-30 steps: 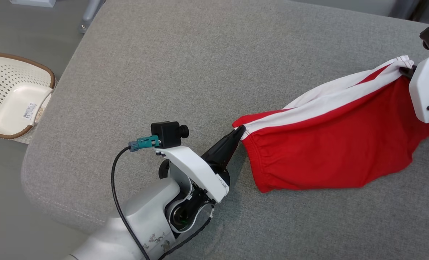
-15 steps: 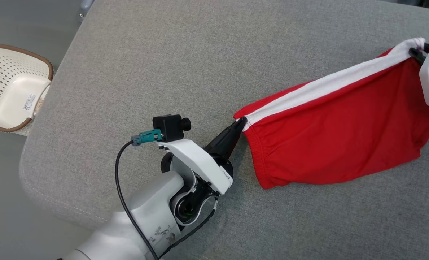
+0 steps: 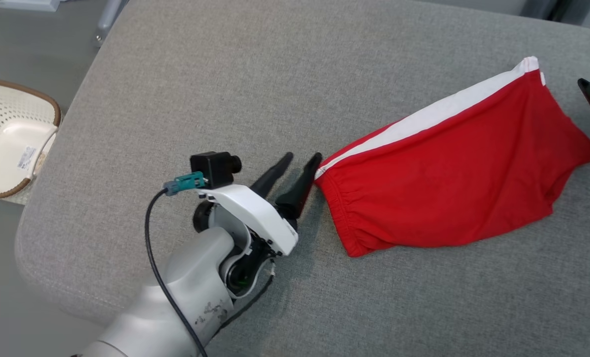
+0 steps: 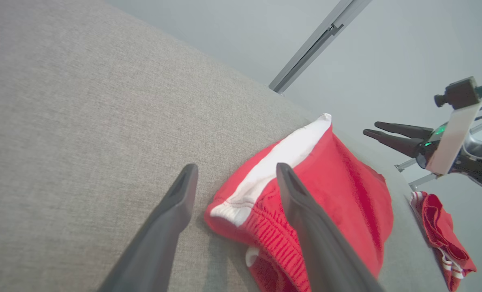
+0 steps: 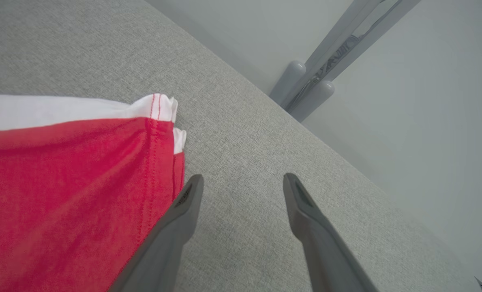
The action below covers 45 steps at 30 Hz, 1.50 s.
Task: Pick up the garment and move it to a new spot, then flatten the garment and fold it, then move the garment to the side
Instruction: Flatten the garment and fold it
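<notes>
Nearest me, the left tool point(image 3: 303, 156) lies low over the grey padded bench point(image 3: 235, 84), its two dark fingers spread wide and holding nothing. One finger ends just beside the waistband corner of the garment point(image 3: 448, 183), and I cannot tell whether it touches. In the left wrist view that corner sits between the open fingers of the left tool point(image 4: 236, 166). The garment, red shorts with a white side stripe, lies spread on the bench's right half. Past its far hem stands the right tool point(image 5: 243, 176), fingers likewise wide apart and empty, one finger alongside the hem. Nothing lies between either tool and the cloth. Further off are a white perforated basket point(image 3: 2, 106) on the floor to the left, a second red-and-white cloth point(image 4: 443, 235) beyond the bench edge, and grey metal posts point(image 5: 305, 85).
</notes>
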Available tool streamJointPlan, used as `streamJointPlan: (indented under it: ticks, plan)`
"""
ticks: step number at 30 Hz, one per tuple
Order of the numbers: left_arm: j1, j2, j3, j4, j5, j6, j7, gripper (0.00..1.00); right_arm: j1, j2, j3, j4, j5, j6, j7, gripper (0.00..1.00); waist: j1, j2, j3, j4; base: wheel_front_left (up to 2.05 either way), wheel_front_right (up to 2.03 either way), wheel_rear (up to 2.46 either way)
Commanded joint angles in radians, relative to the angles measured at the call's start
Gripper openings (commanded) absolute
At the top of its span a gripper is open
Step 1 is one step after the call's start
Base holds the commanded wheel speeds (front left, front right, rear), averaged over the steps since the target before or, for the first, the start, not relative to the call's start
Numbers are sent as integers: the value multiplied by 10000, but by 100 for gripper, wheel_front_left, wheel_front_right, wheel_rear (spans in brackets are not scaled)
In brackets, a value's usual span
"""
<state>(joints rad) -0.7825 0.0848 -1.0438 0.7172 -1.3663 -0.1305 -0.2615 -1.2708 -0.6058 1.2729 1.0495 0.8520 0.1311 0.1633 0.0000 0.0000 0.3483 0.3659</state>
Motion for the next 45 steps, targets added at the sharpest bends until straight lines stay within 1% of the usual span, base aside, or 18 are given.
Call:
streamJointPlan:
  ticks: [1, 4, 8, 12, 16, 17, 20, 21, 22, 23, 26, 28, 31, 34, 37, 38, 41, 45]
  plan:
    - [19, 68, 346, 267, 501, 1, -40, 100, 222, 82, -47, 243, -21, -8, -222, 100, 0, 0, -267, -144, 0, 0, 0]
    - [130, 44, 1225, 495, 1536, 1, -41, 100, 359, 199, -256, 667, 69, -8, -805, 100, 0, 0, -572, -300, 0, 0, 0]
    - [534, 15, 2780, 297, 3375, 6, -39, 100, 662, 431, -630, 1197, 160, -8, -1968, 100, 0, 0, -1000, -522, 0, 0, 0]
    - [1373, -37, 4566, -742, 5676, 330, -41, 100, 972, 647, -1166, 1696, 305, -8, -3584, 100, 0, 0, -1501, -746, 0, 0, 0]
    - [2546, -154, 6192, -2129, 7672, 597, -42, 100, 1483, 870, -1889, 1933, 570, -8, -4253, 100, 0, 0, -2018, -1040, 0, 0, 0]
    - [2826, -187, 6572, -2429, 8044, 612, -40, 100, 1525, 849, -2110, 1898, 525, -8, -4288, 100, 0, 0, -2119, -1120, 0, 0, 0]
    - [3547, -259, 7510, -3275, 9047, 588, -40, 100, 1778, 563, -3333, 1000, -59, -6, -4295, 100, 0, 0, -2336, -1361, 0, 0, 0]
    - [3547, -259, 7510, -3275, 9047, 588, -40, 100, 1778, 563, -3333, 1000, -59, -6, -4295, 100, 0, 0, -2336, -1361, 0, 0, 0]
    - [4035, -291, 7985, -3673, 9534, 526, -40, 100, 2507, 488, -4354, 260, -686, -6, -4285, 100, 0, 0, -2491, -1515, 0, 0, 0]
    - [4035, -291, 7985, -3673, 9534, 526, -40, 100, 2507, 488, -4354, 260, -686, -6, -4285, 100, 0, 0, -2491, -1515, 0, 0, 0]
    - [4648, -317, 8495, -4240, 10012, 456, -40, 100, 3619, 532, -6425, -1066, -1783, -6, -4289, 100, 0, 0, -2706, -1777, 0, 0, 0]
    - [5068, -318, 8654, -4531, 10127, 481, -40, 100, 4707, 805, -7777, -1953, -2596, -6, -4289, 100, 0, 0, -2833, -1923, 0, 0, 0]
    - [5665, -312, 8758, -4781, 10188, 550, -41, 100, 6324, 1450, -9538, -3348, -3870, -6, -4293, 100, 0, 0, -3034, -2095, 0, 0, 0]
    - [6161, -313, 8678, -4786, 10471, 589, -42, 100, 7812, 2261, -10856, -4460, -4784, -6, -4292, 100, 0, 0, -3234, -2207, 0, 0, 0]
    - [6610, -318, 8520, -4729, 10636, 617, -41, 100, 9023, 3063, -11963, -5194, -4872, -6, -4291, 100, 0, 0, -3451, -2239, 0, 0, 0]
    - [6733, -320, 8460, -4719, 10700, 634, -41, 100, 9371, 3279, -12129, -5345, -4841, -6, -4292, 100, 0, 0, -3502, -2243, 0, 0, 0]
    - [6971, -321, 8182, -4693, 10926, 656, -41, 100, 10058, 3615, -12253, -5538, -4876, -5, -4293, 100, 0, 0, -3574, -2244, 0, 0, 0]
    - [7085, -312, 7951, -4728, 11021, 690, -41, 100, 10393, 3816, -12366, -5500, -4735, -5, -4293, 100, 0, 0, -3582, -2189, 0, 0, 0]
